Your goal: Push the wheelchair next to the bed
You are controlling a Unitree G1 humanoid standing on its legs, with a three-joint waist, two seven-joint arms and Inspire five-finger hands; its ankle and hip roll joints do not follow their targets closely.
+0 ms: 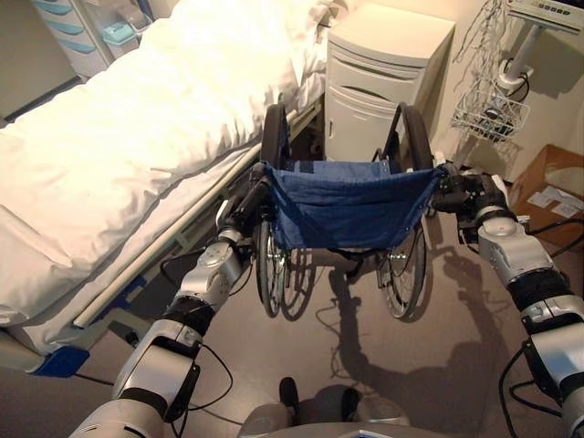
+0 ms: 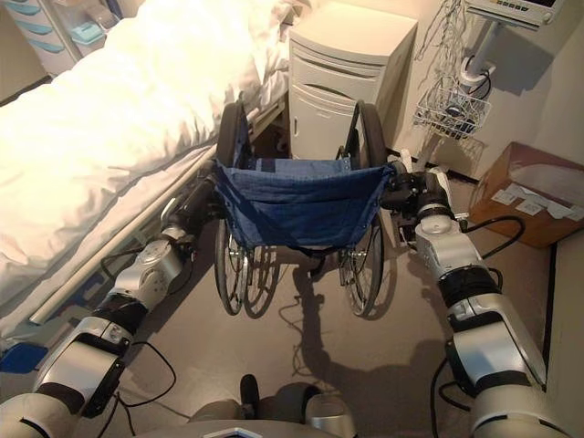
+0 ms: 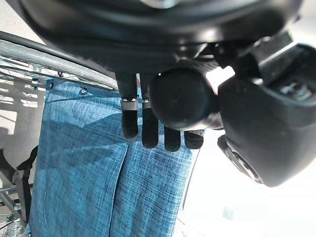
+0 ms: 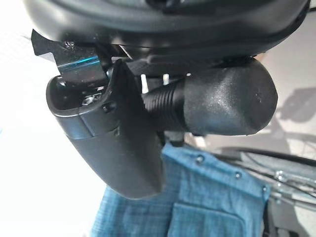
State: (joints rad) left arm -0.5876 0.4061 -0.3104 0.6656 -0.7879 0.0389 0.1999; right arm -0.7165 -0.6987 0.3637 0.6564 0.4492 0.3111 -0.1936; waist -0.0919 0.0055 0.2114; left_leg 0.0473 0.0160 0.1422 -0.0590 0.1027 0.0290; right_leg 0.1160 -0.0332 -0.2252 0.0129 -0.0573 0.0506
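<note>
One wheelchair point(image 1: 347, 205) stands at the middle of the floor, its blue cloth back facing the camera, with the bed point(image 1: 119, 137) just beside it at 9 o'clock. Two big wheels show below the cloth and two dark tyre tops rise above it at 12 o'clock; the seat and front are partly hidden behind the back panel.

Two hands are on it, one per push handle. The left hand point(image 1: 245, 203) sits at the cloth's 9 o'clock corner; in the left wrist view its fingers point(image 3: 148, 131) are curled round the rounded handle grip point(image 3: 181, 98), their tips hanging down over the blue cloth. The right hand point(image 2: 412, 193) sits at the 3 o'clock corner; in the right wrist view its thumb point(image 4: 116, 143) wraps across the ribbed black grip point(image 4: 222, 101), the other fingers hidden behind the handle.

The bed carries one white duvet, and its far end and foot are cut off by the edges. One white cabinet point(image 1: 383, 78) stands at 12 o'clock, just past the wheelchair, beside the bed's head. At 2 o'clock one wire basket point(image 1: 488, 114) hangs on a white pole, its contents too tangled to make out. One cardboard box point(image 2: 529, 192) lies at 3 o'clock, partly cut off. At 10 o'clock a drawer unit point(image 1: 68, 27) with blue fronts is cropped.
</note>
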